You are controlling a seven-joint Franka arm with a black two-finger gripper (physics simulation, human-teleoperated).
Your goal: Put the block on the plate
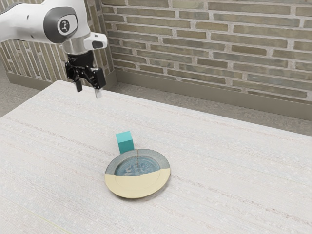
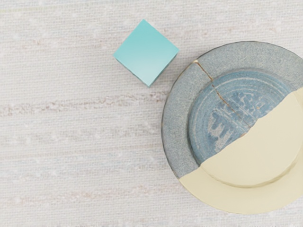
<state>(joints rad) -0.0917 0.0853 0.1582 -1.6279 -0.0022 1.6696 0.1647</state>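
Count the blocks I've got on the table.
1. The teal block sits on the table, off the plate, just beside its blue-grey part.

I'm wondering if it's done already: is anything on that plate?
Nothing sits on the plate; its blue-grey and cream surface shows. The teal block stands beside it on the table. What lies under the plate is covered.

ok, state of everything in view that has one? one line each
hand: open, nothing held, raised above the table
block: on the table beside the plate, not on it
plate: flat on the table, face up, crack-like line in its blue-grey part
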